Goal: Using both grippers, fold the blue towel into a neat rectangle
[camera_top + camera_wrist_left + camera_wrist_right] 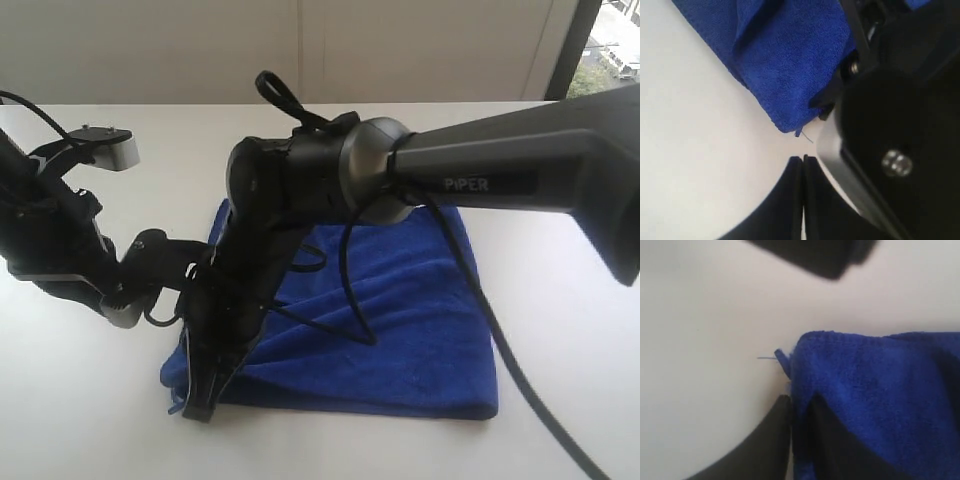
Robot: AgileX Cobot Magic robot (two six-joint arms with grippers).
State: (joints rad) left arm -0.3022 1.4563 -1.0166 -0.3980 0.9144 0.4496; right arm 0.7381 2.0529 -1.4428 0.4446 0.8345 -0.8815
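The blue towel (410, 300) lies rumpled on the white table (90, 420), with a doubled edge along the front. My right arm reaches across it to its front left corner. There the right gripper (799, 401) is slightly open just above the towel's (880, 390) hemmed edge, near the corner's thread tail (775, 357); blue cloth shows through the gap between the jaws. My left gripper (803, 160) is shut with nothing in it, a short way off the same towel corner (790, 122) over bare table. In the exterior view its tips are hidden behind the right arm.
The right arm's black body (330, 170) and its cables (350, 290) hang over the left half of the towel. The left arm (60, 240) stands at the table's left side. A pale wall runs along the table's far edge.
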